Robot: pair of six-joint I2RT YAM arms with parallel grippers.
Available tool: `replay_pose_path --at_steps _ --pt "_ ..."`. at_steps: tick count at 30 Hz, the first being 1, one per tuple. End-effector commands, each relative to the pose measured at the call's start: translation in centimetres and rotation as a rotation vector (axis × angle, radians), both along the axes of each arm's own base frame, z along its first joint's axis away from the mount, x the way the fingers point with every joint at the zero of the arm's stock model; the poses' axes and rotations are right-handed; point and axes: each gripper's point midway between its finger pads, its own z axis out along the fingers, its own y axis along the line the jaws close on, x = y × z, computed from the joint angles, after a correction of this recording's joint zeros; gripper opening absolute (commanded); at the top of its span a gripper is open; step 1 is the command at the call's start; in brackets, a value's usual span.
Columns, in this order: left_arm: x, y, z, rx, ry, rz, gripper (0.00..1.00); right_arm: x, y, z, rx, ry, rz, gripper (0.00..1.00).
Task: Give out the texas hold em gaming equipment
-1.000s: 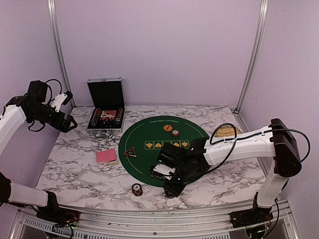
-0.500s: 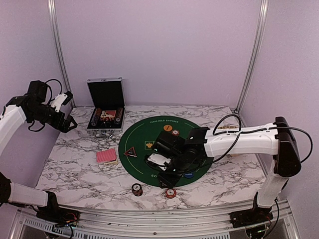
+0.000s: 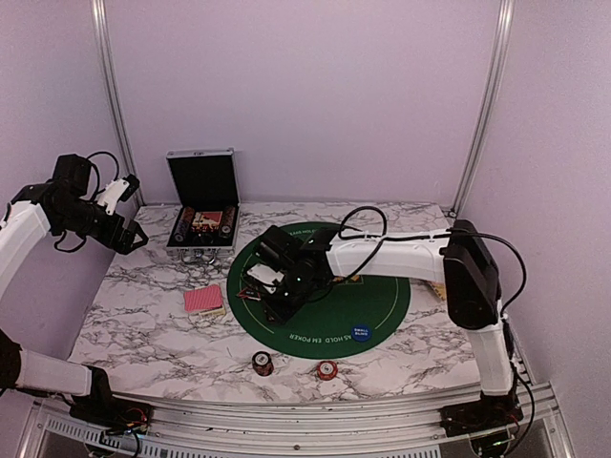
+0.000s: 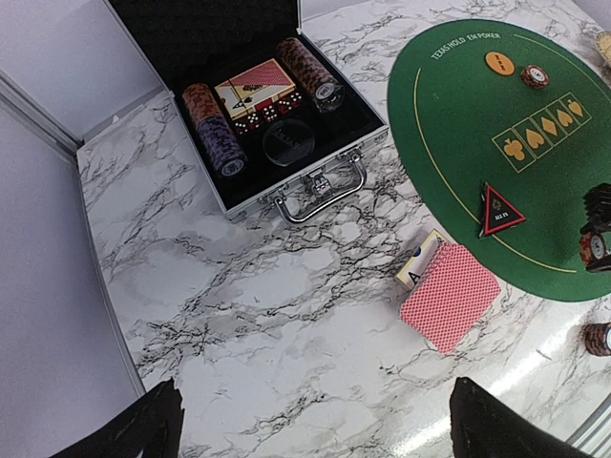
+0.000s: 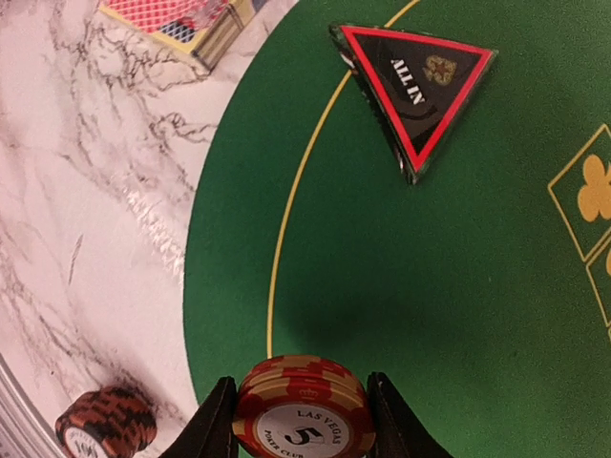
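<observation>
Green felt, a round poker mat [image 3: 382, 296], covers the middle of the marbled surface [image 3: 143, 334] in the top view. The right arm stretches low across it from the right edge, elbow folded, with the right gripper [image 3: 277, 303] over the mat's left part. A dark chip stack [image 3: 262, 362] and a red chip stack [image 3: 327, 369] stand on the marble just off the mat toward the near edge. A blue marker disc [image 3: 361, 332] lies on the felt near them. The left arm is raised near the left edge, and the left gripper [image 3: 129, 215] is spread apart and carries nothing.

The left wrist view looks down on the open black case [image 4: 277, 105] at the far left corner, with more chips and cards inside. The pink-backed deck [image 4: 449, 296] lies on the marble just off the mat, and the triangular marker [image 4: 501, 210] lies just inside its rim. An orange disc [image 4: 498, 62] sits beside a striped chip [image 4: 535, 75] toward the far edge.

The right wrist view shows the step in hand. The jaws are clamped on a red-orange chip stack [image 5: 304, 405] over the felt close to the rim, with the triangular marker ahead. This looks like a third share of chips being delivered. The next move calls for lowering the stack flat and easing the jaws apart evenly so it does not topple.
</observation>
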Motion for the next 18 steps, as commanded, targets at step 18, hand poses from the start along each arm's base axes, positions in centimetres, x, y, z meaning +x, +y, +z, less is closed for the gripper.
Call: replay_pose_path --at_steps 18 --pt "-0.1 0.1 -0.3 0.007 0.016 -0.006 0.99 5.8 4.8 -3.8 0.057 -0.014 -0.044 0.07"
